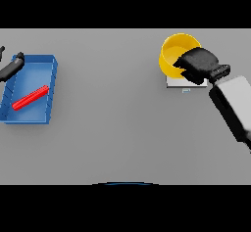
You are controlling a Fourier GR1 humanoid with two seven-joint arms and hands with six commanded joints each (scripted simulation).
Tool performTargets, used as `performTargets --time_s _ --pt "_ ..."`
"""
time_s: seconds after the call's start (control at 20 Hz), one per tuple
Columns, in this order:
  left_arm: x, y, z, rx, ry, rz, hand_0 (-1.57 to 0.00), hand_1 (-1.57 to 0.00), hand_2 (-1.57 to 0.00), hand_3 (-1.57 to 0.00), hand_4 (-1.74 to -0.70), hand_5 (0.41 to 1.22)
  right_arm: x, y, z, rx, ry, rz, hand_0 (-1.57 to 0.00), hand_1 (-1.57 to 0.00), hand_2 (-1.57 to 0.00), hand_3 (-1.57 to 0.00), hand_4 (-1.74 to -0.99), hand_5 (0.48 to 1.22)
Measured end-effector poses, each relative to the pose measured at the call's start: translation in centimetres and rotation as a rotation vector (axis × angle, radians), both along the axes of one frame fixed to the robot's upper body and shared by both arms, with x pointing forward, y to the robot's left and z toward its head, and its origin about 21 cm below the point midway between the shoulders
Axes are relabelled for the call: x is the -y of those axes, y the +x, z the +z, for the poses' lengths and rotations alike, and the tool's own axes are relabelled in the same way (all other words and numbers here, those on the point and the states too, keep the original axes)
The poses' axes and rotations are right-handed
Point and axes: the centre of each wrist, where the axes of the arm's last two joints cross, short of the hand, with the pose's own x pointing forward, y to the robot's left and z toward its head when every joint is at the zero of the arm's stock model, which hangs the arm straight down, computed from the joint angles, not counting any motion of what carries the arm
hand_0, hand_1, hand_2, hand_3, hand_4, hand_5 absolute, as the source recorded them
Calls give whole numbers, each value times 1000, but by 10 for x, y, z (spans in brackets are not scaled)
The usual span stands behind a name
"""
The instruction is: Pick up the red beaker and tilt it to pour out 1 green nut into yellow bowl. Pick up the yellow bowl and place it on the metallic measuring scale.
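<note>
R hand curls over the yellow bowl rim, gripping it atop the metallic scale. L hand at the blue tray edge; can't tell its grip.

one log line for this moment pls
right hand on yellow bowl | bowl over scale | red beaker in blue tray

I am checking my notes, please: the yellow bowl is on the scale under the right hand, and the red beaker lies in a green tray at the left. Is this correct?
Not fully. In the head view the tray holding the red beaker is blue, not green. The rest holds: the yellow bowl sits on the scale under the right hand, and the tray is at the left.
</note>
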Motion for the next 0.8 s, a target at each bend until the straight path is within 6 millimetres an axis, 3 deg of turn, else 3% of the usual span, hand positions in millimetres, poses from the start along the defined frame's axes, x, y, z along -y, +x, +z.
performTargets --time_s 0.25,0.5,0.7,0.8 --pt "0 -2 0 -8 4 1 1 1 1 1 -724 714 22 10 -16 -12 5 -75 -1571 -1571 -1464 -1268 -1741 1221" --pt "0 -3 -3 -12 8 5 1 1 1 1 -726 710 26 16 -34 -60 42 -122 -1562 -1571 -1405 -1374 -1741 1221" --pt "0 -1 -2 -15 7 6 1 1 1 1 -727 712 29 19 -39 -110 70 -147 -1417 -1571 -1363 -1487 -1741 1221" --pt "5 2 -1 -16 6 1 1 1 1 1 -727 715 30 20 -39 -119 65 -148 -1397 -1571 -1385 -1363 -1741 1221"
